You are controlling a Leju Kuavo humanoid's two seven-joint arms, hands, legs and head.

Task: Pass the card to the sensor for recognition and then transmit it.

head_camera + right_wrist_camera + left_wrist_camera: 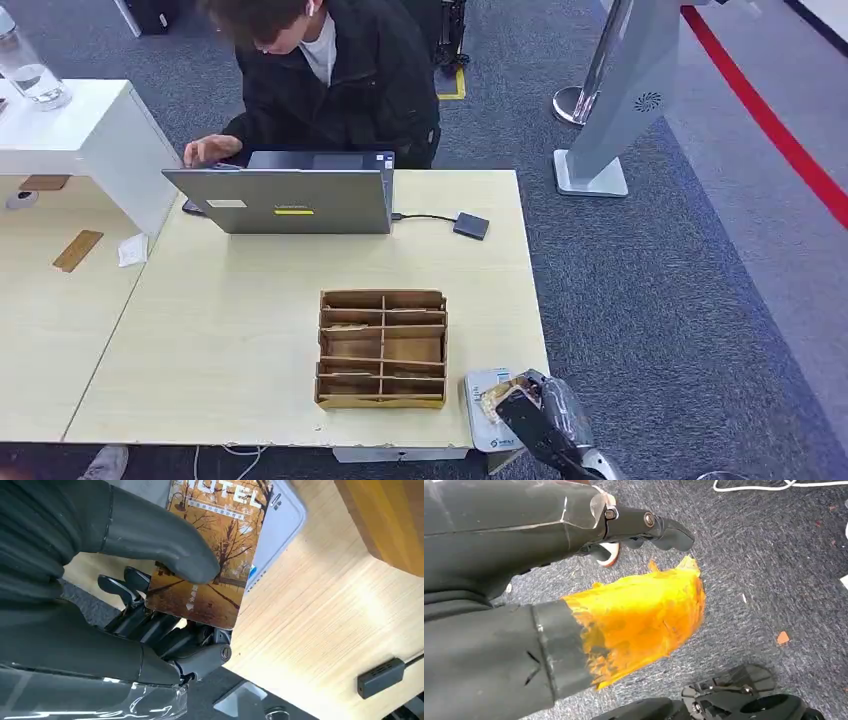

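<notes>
Your right hand [150, 610] pinched a glossy autumn-print hotel card [212, 555], thumb on top, over the flat white card sensor [484, 408] at lower right. Left hand [574, 545]: open and empty.

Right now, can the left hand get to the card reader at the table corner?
Probably not. The left hand hangs low over the carpet, below the table, while the card reader sits at the opposite corner, under the right hand, which already holds the card over it.
</notes>
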